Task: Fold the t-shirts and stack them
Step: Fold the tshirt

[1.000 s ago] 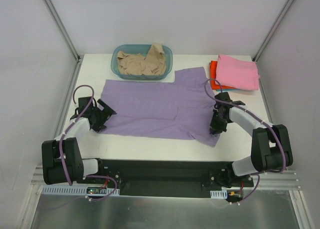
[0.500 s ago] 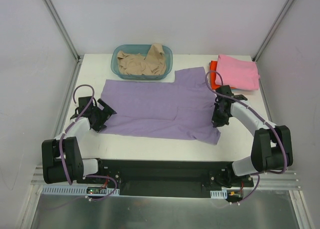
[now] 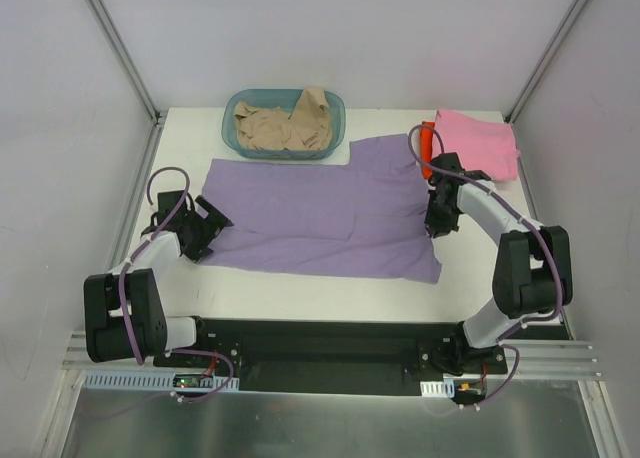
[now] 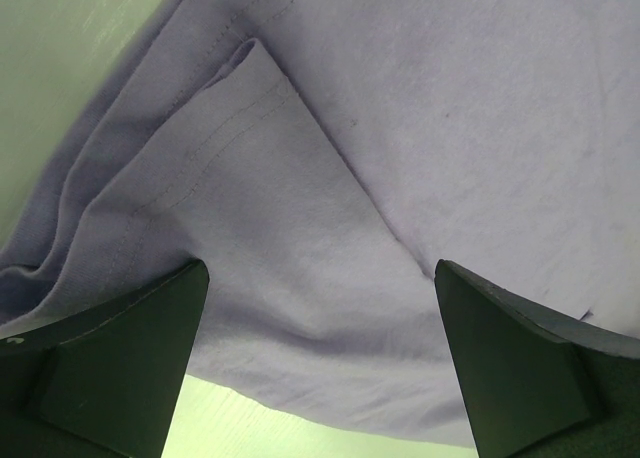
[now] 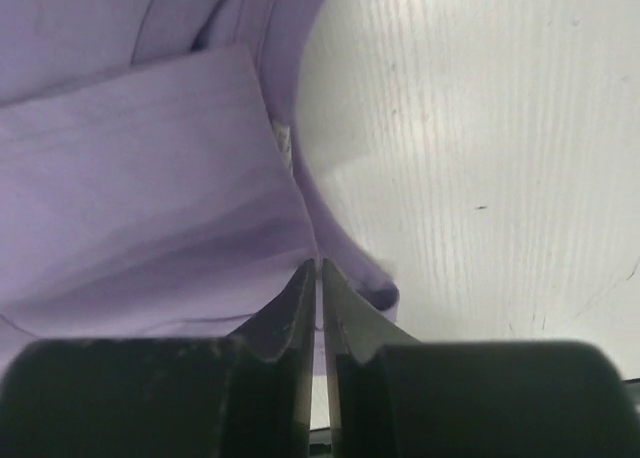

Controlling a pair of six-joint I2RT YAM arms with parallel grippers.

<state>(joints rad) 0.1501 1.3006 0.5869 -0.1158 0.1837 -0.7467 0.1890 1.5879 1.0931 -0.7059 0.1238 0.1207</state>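
The lavender t-shirt (image 3: 320, 213) lies spread across the middle of the counter (image 3: 300, 290), with one sleeve reaching toward the far right. The beige t-shirt (image 3: 280, 126) sits crumpled in the basket (image 3: 337, 106) at the far edge. At the far right corner the pink t-shirt (image 3: 480, 143) lies folded on top of the orange-red t-shirt (image 3: 428, 143).

The right end effector (image 5: 318, 268) has its fingers pressed almost together on a fold at the shirt's right edge, low against the counter. The left end effector (image 4: 320, 273) stands with its fingers wide apart over the left edge. A doubled hem and sleeve lie between them, and nothing is pinched there yet.

This looks like straightening before a fold, with the right arm drawing the shirt's right edge into place while the left waits open. To do it well:

- **Left grip:** The left fingers should come down until both layers of that doubled hem sit well between them, then close. A pinch on the top layer alone would let the lower layer trail.
- **Right grip:** The right wrist view shows only a narrow strip of cloth in the fingertips. That hold may slip under tension, so the pull should be gentle.
- **Lift and carry:** Both arms should rise together and by the same amount, so the cloth stays taut between them without stretching. They should carry the edge in one straight sweep so the crease forms square.
- **Clearance:** The raised sleeve should be kept apart from the basket and from the stack at the far right.
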